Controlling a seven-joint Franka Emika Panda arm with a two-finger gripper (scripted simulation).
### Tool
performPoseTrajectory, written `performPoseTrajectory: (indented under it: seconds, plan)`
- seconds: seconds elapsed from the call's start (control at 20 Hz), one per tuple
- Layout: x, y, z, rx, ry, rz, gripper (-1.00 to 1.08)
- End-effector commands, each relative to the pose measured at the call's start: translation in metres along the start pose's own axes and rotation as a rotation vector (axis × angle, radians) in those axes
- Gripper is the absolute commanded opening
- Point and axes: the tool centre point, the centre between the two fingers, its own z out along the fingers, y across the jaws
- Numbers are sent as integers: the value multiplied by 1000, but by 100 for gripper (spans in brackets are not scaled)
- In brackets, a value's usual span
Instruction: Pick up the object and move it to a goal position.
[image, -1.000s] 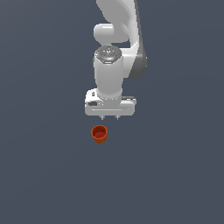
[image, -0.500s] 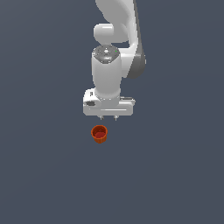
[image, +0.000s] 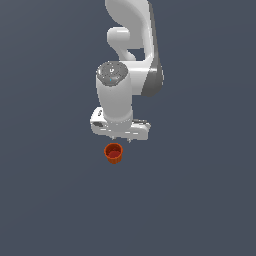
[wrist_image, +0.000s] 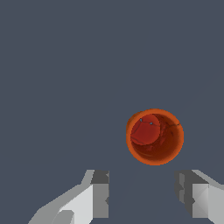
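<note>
orange-red cup (wrist_image: 155, 136) sits upright on the grey floor (image: 50, 200), just beyond the spread pincer (wrist_image: 142, 197), untouched.

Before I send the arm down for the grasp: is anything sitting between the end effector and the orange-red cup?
Nothing visible does. The end effector is open, and only bare dark floor lies between its fingers and the cup, which stands upright and untouched.
</note>
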Motion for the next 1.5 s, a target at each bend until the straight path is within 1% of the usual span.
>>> performPoseTrajectory:
  seconds: [0.0, 0.4, 1.0, 1.25, 1.45]
  plan:
    - [5, 3, 5, 12, -27, 62, 28]
    - [26, 15, 25, 58, -148, 318, 28]
    - [46, 26, 58, 108, -360, 682, 28]
    - [49, 29, 69, 117, -439, 796, 28]
    - [50, 30, 76, 120, -487, 858, 28]
